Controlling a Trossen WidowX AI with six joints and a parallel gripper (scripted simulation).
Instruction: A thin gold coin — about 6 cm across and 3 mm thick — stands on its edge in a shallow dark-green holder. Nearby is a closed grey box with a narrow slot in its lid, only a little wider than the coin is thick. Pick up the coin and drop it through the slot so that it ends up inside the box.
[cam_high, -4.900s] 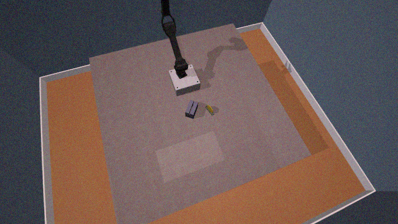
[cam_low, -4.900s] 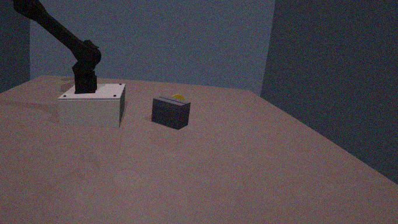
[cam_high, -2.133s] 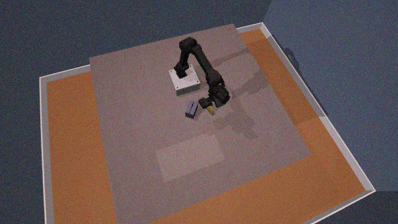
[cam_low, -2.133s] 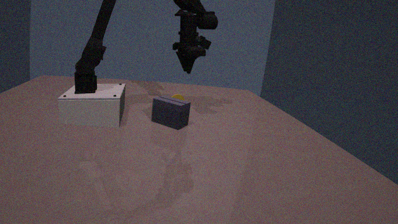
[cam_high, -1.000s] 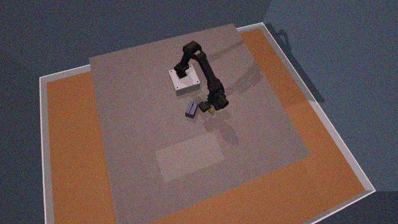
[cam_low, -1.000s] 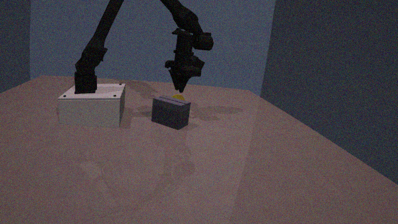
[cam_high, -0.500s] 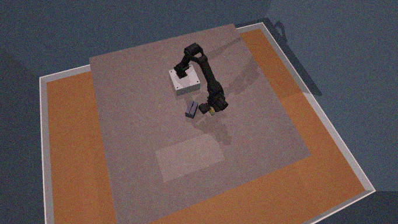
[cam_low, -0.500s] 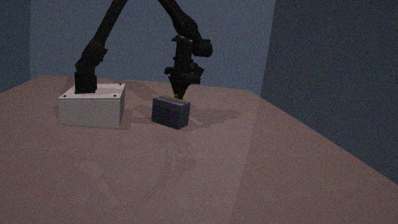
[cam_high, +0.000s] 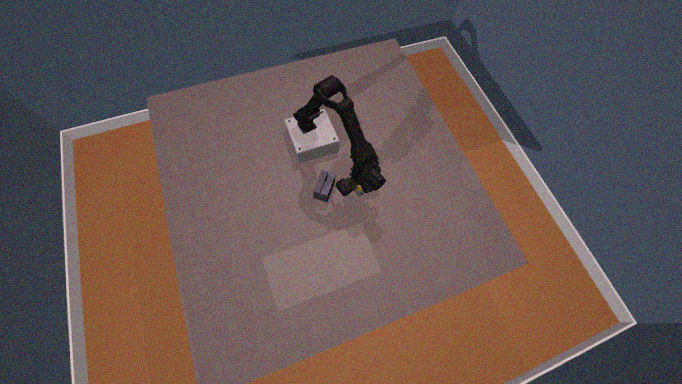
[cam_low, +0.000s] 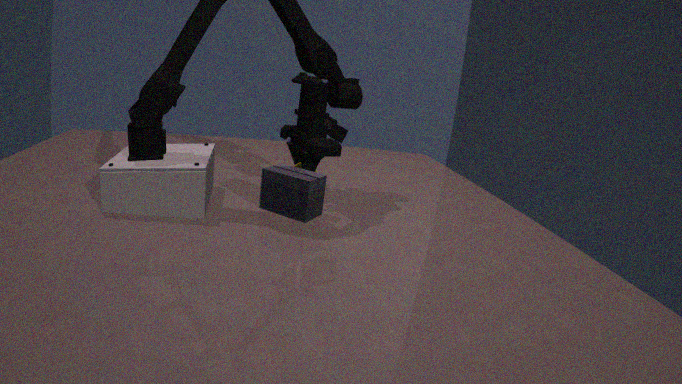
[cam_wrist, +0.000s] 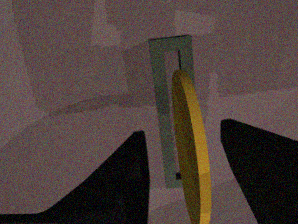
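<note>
Coin (cam_wrist: 189, 145) stands in its holder (cam_wrist: 168, 96) near the tabletop's middle; gripper (cam_wrist: 182, 163) spread around it, nothing grasped, box (cam_low: 292, 192) unfilled

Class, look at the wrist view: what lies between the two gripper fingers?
The gold coin, on edge in its green holder, stands between the two dark fingers of the open gripper. Neither finger touches it.
</note>
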